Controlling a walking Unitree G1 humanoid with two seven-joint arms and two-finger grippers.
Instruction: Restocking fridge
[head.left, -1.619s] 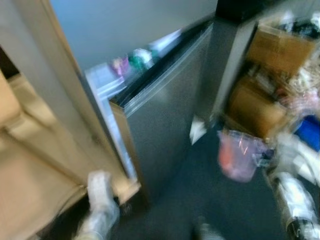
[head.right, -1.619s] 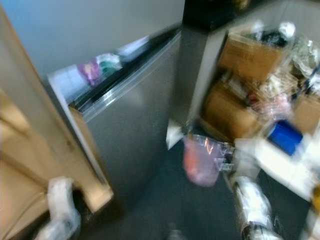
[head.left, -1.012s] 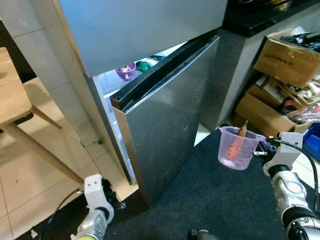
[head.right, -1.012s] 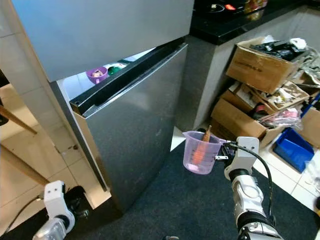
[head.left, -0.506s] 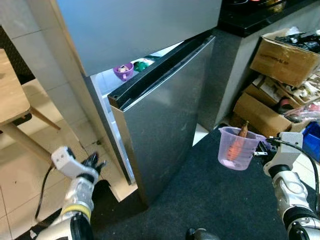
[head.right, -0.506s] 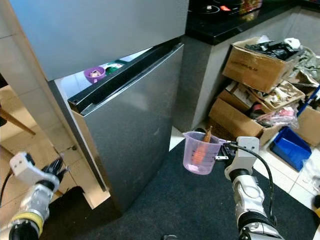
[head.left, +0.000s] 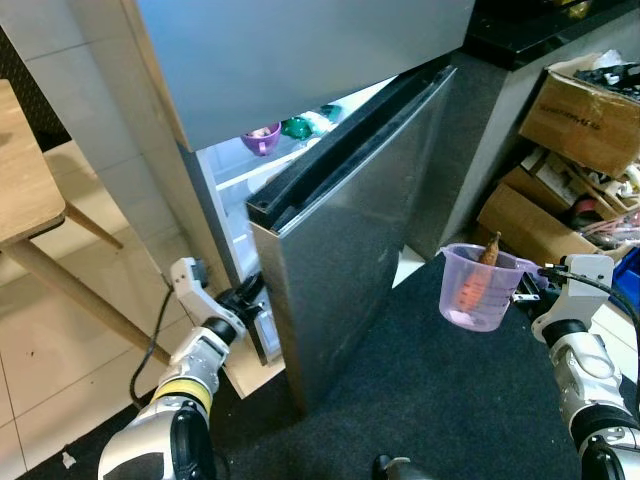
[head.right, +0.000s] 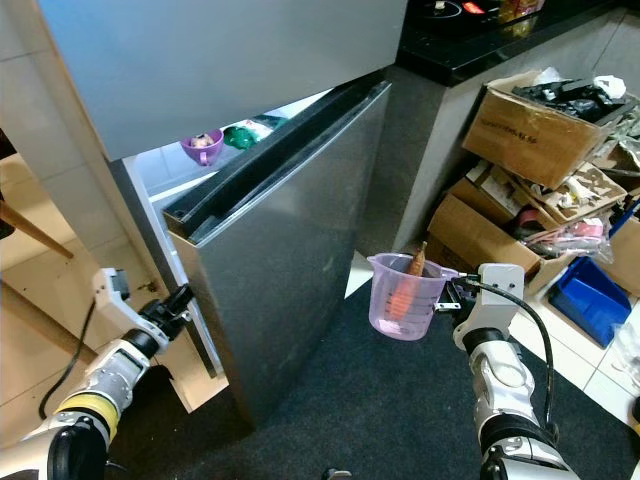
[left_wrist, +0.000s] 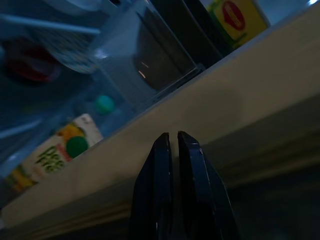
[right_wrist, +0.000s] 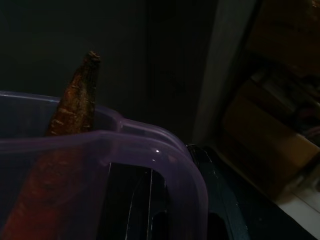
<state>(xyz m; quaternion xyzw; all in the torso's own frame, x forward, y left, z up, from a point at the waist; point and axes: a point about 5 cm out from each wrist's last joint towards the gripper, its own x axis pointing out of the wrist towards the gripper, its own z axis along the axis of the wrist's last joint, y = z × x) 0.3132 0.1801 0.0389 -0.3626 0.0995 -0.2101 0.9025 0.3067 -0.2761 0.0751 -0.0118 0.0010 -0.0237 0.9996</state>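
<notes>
The grey steel fridge has its lower door (head.left: 350, 260) standing ajar, with a lit shelf behind it. My left gripper (head.left: 250, 298) reaches low to the door's free edge, fingers (left_wrist: 162, 165) shut side by side against the door's pale inner edge. Door bins and a juice carton (left_wrist: 52, 155) show past them. My right gripper (head.right: 452, 300) is shut on the handle of a clear purple measuring cup (head.right: 402, 297), held upright above the dark mat. A carrot (head.left: 476, 283) stands in the cup, its tip above the rim (right_wrist: 125, 142).
A purple cup (head.left: 262, 137) and a green item (head.left: 297, 127) sit on the fridge shelf. Cardboard boxes (head.left: 585, 95) and a blue bin (head.right: 585, 285) crowd the right side under a black counter (head.right: 470, 40). A wooden table (head.left: 20, 190) stands at the left.
My left arm has risen from near the floor to the door's lower edge, and the door stands a little wider. The right gripper keeps the cup steady.
</notes>
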